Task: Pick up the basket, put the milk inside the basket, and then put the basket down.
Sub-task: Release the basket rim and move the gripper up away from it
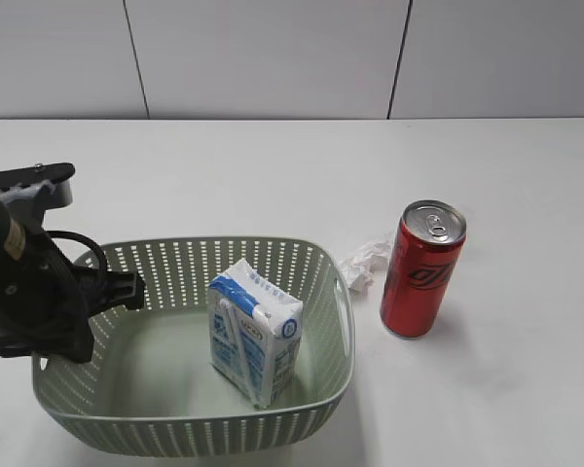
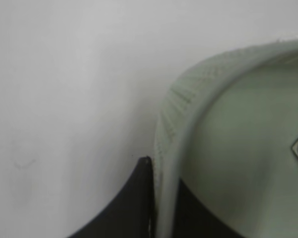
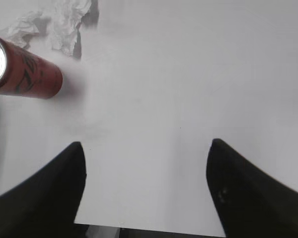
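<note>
Gripping the left rim of the basket [image 1: 336, 292], the left gripper [image 2: 156, 208] has its dark fingers pinched either side of the slotted wall, a hold that suits carrying or lowering it. The milk [image 1: 254, 331] stands upright inside, toward the right half of the basket floor, so the loading step looks done and only setting the basket down appears to remain. Whether the basket touches the white table [image 1: 506, 195] cannot be told. The right gripper [image 3: 146, 188] hangs spread wide and empty over bare tabletop, near the red can [image 1: 423, 269] and crumpled tissue [image 1: 365, 261].
</note>
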`<action>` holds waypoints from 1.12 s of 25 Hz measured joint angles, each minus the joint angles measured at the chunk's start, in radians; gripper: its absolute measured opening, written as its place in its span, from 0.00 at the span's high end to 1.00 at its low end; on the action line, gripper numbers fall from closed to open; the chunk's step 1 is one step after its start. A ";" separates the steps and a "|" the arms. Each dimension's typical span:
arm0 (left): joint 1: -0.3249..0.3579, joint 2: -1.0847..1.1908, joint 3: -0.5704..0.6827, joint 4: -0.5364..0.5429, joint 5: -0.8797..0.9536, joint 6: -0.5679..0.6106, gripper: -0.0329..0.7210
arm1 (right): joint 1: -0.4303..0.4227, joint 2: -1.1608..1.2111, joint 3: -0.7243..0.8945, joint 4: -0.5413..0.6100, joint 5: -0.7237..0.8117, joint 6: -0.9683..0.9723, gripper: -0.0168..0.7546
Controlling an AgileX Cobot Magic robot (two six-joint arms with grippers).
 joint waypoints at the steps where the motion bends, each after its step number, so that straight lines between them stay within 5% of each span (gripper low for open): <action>1: 0.001 0.000 0.000 0.000 -0.001 0.003 0.96 | 0.000 -0.051 0.033 0.000 -0.011 0.000 0.21; 15: 0.001 0.000 0.000 -0.002 -0.003 0.024 0.96 | 0.000 -0.702 0.419 0.000 -0.022 0.001 0.21; 28: 0.014 -0.001 0.000 -0.008 -0.027 0.028 0.96 | 0.000 -1.094 0.556 0.001 -0.022 0.000 0.21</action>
